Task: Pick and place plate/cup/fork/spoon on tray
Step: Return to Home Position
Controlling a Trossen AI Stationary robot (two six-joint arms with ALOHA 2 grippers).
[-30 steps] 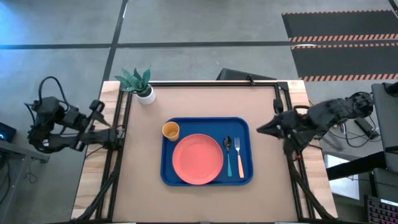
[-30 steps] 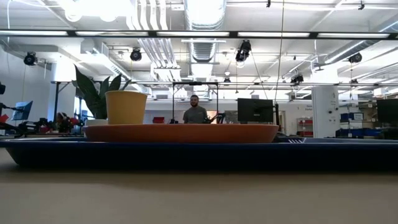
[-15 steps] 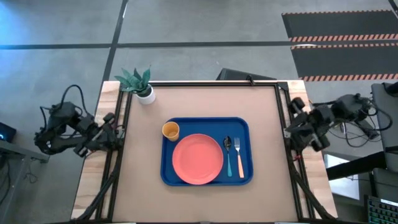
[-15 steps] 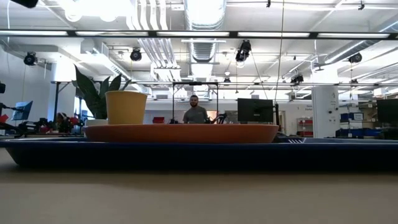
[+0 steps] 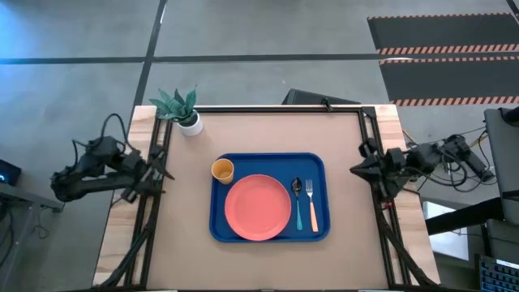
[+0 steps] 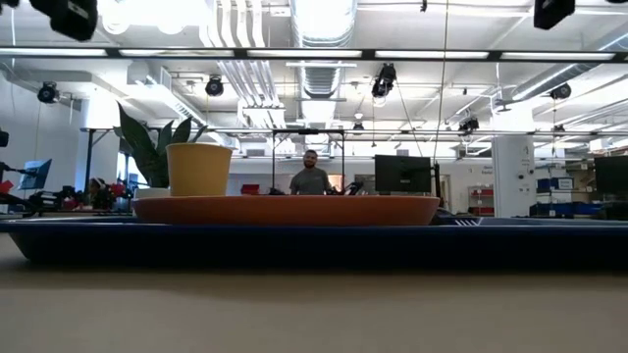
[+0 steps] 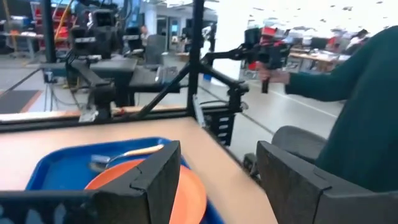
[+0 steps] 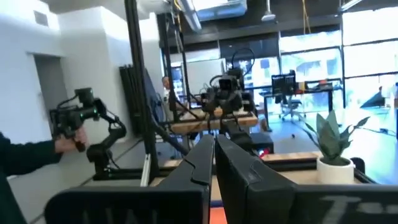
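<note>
Tableware fills one blue tray (image 5: pixel 268 161), which lies on the counter (image 5: pixel 268 130) between the two hands and touches neither. On it are four things. One coral plate (image 5: pixel 257 208) sits at the tray's middle. One orange-yellow cup (image 5: pixel 222 170) stands upright just beside the plate, in the corner nearest the left hand (image 5: pixel 160 173). One spoon (image 5: pixel 298 203) with a light blue handle and one fork (image 5: pixel 311 203) with a pale orange handle lie side by side on the half toward the right hand (image 5: pixel 355 169). The fork is the closer of the pair to that hand, and the spoon lies between it and the plate.

The left hand hangs at the counter's left edge, over the black frame rails and well apart from the tray. Its two fingers (image 7: pixel 155 180) are spread and released, with nothing between them. The right hand hangs at the opposite edge, pointing in toward the tray. Its fingers (image 8: pixel 199 168) are pressed together, clenched on nothing.

One white pot with a green plant (image 5: pixel 189 122) stands at a far corner of the counter, on the left hand's side. Far back in the room, the low view shows one person (image 6: pixel 311 179).
</note>
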